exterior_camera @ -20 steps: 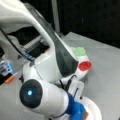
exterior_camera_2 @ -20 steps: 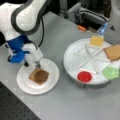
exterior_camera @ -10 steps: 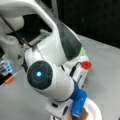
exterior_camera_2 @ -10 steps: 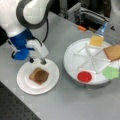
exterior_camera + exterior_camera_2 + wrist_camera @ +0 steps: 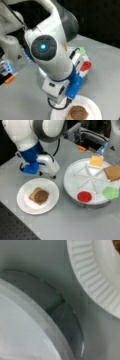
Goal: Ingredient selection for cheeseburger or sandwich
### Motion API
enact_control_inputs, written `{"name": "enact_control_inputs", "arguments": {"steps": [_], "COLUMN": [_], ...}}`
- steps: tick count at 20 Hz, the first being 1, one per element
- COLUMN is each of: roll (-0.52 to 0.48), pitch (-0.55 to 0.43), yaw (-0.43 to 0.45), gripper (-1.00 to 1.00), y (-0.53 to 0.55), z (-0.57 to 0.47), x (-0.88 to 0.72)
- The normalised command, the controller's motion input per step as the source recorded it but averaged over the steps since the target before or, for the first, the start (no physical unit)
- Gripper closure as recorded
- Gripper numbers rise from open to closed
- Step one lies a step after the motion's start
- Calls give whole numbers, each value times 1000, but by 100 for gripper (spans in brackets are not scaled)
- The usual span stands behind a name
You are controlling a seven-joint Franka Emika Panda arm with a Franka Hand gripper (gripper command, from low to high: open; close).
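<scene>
Gripper point(image 5: 53, 175) jaw state unreadable, hovering between paper plate point(image 5: 51, 188) bearing toast and patty point(image 5: 40, 195) and tray point(image 5: 75, 172); cheese point(image 5: 96, 160) unpicked.

White-and-blue arm point(image 5: 32, 147) bent low, gripper point(image 5: 52, 173) pointing down, jaws unreadable

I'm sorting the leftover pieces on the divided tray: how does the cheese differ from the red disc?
The cheese is a yellow-orange square; the red disc is round and red. The cheese lies in a compartment at a front view's top, the red disc in one at its bottom edge. Both lie flat on the divided tray, untouched by the gripper.
</scene>
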Motion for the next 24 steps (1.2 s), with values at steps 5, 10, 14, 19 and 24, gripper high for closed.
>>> {"name": "enact_control_inputs", "arguments": {"steps": [5,10,14,19,24], "roll": [-382,-298,-225,-215,-224], "pitch": [-45,-113,-138,-140,-186], "yaw": [-125,-102,-77,-134,-172], "gripper": [-100,-100,-100,-100,-100], "y": [430,244,165,289,451], "z": [2,-51,-64,-87,-104], "x": [-737,-570,-408,-331,-315]}}
